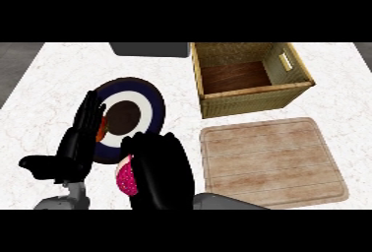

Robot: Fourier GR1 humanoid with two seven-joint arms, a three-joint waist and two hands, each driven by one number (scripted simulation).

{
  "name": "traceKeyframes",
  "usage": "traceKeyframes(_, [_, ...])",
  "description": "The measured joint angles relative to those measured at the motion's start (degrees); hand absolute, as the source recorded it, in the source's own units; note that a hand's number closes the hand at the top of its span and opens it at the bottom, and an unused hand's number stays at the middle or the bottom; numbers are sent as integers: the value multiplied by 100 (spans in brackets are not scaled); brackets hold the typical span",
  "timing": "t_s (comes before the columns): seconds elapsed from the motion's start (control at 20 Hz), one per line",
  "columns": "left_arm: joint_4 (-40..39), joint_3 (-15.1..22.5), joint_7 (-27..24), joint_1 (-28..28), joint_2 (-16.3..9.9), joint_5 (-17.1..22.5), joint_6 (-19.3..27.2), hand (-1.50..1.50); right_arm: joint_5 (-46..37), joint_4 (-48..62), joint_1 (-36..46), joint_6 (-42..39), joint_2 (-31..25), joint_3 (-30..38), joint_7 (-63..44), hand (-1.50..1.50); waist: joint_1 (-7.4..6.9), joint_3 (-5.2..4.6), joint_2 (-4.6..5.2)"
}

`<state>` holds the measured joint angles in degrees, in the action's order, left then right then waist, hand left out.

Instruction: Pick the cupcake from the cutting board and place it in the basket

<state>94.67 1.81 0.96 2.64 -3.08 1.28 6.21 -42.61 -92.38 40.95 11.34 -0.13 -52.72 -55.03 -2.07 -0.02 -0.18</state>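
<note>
From my station I had the left robot hand at the view's left, fingers straight and pointing up, resting open over the left edge of a round plate ringed dark blue and white with a brown centre; a sliver of orange showed between the fingers and the plate, too hidden for me to name. Just right of it, low in the view, the right robot hand had its fingers curled around the cupcake, of which only a pink speckled edge showed at the hand's left side. So the cupcake was already off the cutting board, which lay bare to the right of that hand, and sat in the grip above the counter near the plate's lower rim. The relation I judged the next move to turn on was this: the basket, a woven box with a dark wooden floor, stood up and to the right of the holding hand, beyond the far edge of the board, with its opening facing up; the right robot hand was plainly the nearer one. I could not read the cupcake's axis under the fingers. The counter was pale marble, with a dark grey object at its far edge left of the basket, and grey floor at both sides.
</note>
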Motion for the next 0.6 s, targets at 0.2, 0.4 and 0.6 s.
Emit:
traceKeyframes(0.2, [-14,-27,-56,-118,5,16,-8,0,-10,-802,431,153,-16,-7,-455,150,84,-1,-16])
traceKeyframes(0.4, [110,-6,27,-199,19,-11,35,0,124,-1419,931,2,-45,283,-854,150,135,-2,-31])
traceKeyframes(0.6, [49,-26,46,-95,66,-61,128,0,259,-1541,1235,-205,-57,802,-1069,150,195,-4,-28])
